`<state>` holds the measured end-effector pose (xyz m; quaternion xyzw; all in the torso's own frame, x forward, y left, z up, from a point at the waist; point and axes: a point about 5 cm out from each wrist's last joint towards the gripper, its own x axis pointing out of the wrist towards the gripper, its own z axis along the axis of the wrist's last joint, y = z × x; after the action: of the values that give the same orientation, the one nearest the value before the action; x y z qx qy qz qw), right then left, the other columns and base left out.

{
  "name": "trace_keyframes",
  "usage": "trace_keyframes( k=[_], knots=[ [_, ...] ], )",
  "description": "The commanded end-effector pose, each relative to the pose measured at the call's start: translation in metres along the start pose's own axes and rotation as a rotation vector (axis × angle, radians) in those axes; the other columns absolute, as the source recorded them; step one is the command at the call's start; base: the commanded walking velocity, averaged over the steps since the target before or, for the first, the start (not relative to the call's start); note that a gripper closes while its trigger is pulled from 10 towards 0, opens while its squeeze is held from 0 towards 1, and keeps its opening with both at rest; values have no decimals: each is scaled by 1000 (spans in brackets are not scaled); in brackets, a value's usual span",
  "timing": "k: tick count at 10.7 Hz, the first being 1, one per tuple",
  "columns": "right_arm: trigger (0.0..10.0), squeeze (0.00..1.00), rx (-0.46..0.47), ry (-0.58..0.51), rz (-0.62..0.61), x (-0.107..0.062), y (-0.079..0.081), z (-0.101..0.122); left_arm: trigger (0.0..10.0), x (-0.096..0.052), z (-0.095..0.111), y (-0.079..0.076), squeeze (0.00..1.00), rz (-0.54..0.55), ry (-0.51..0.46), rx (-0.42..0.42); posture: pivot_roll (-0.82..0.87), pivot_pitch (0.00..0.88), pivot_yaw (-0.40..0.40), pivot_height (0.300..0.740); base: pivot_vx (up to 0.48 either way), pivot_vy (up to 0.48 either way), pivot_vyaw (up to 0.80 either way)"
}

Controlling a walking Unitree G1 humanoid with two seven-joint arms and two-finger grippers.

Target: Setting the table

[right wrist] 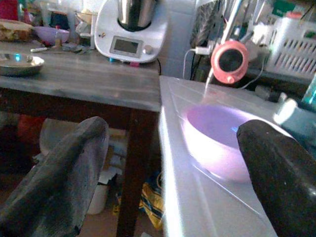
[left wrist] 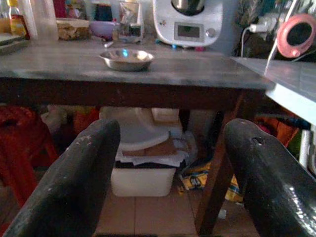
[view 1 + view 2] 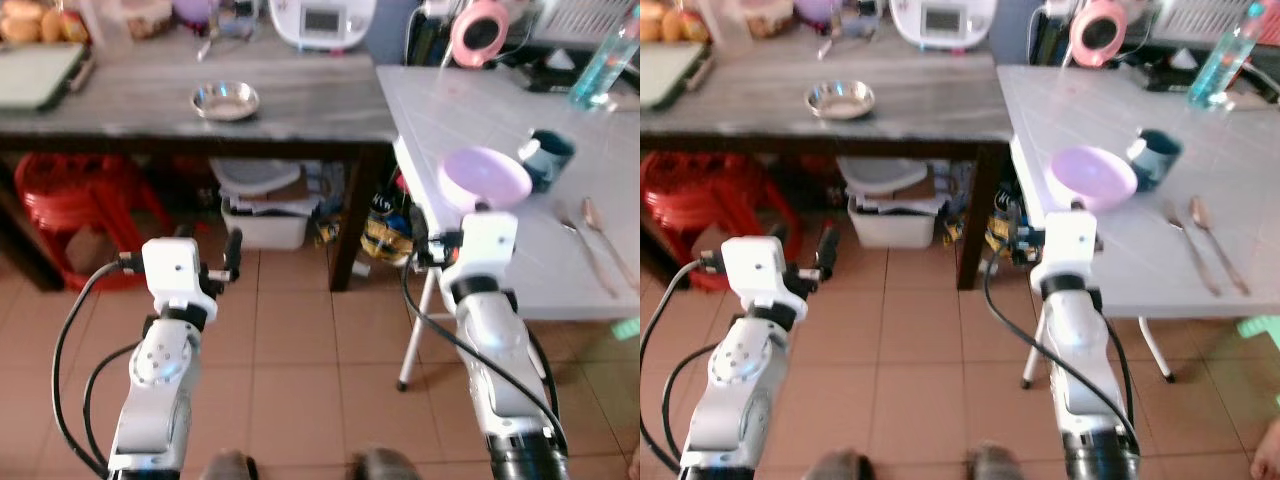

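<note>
You're lining up on the bowl (image 3: 487, 176), which sits near the white counter's (image 3: 470, 100) edge; the right gripper (image 1: 173, 163) has its fingers spread wide and empty, just short of it. Reach forward next. The left gripper (image 2: 170, 173) is likewise open and empty.

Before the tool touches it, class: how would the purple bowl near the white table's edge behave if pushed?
The purple bowl looks like thin plastic, so probably light and easily slid. Sitting near the white table edge, it could drop off. It likely won't shatter.
</note>
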<state>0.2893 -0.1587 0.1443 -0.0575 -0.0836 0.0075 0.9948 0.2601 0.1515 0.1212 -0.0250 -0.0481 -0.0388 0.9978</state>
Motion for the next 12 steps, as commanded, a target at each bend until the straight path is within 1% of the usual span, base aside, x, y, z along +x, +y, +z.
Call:
trace_keyframes(
  k=[1, 2, 4, 5, 7, 8, 11, 12],
  knots=[
    [10000, 0, -17, 10, -26, -2, -9, -3, 10000, 0, 1, -6, 0, -15, -5, -10, -20, 81, -19, 740, 0, -461, 0],
    [10000, 0, -18, 8, -27, -2, -9, -3, 10000, 0, 1, -7, 0, -18, -6, -10, -21, 82, -19, 740, 0, -461, 0],
    [10000, 0, 29, 12, -22, -1, -8, -3, 10000, 1, 2, -7, 0, -21, -7, -12, -24, 90, -17, 740, 0, -461, 0],
    [10000, 0, 20, 8, -24, -2, -9, -1, 10000, 1, 1, -8, 0, -13, -1, -18, -26, 96, -19, 740, 0, 0, 0],
    [10000, 0, -4, 2, 1, -3, -7, 0, 10000, -1, 3, -9, 0, -34, -23, -16, -28, 107, -21, 740, 0, 0, 0],
    [10000, 0, -20, -11, 18, -4, -5, 2, 10000, -2, 4, -9, 0, -43, -32, -27, -28, 108, -23, 740, 322, 0, 0],
    [10000, 0, -21, -9, 17, -4, -6, 2, 10000, -2, 5, -11, 0, -52, -36, -37, -31, 112, -23, 740, 388, 0, 708],
    [10000, 0, -23, -7, 17, -4, -6, 2, 10000, -2, 5, -11, 0, -55, -37, -41, -33, 112, -23, 740, 424, 0, 0]
  ],
)
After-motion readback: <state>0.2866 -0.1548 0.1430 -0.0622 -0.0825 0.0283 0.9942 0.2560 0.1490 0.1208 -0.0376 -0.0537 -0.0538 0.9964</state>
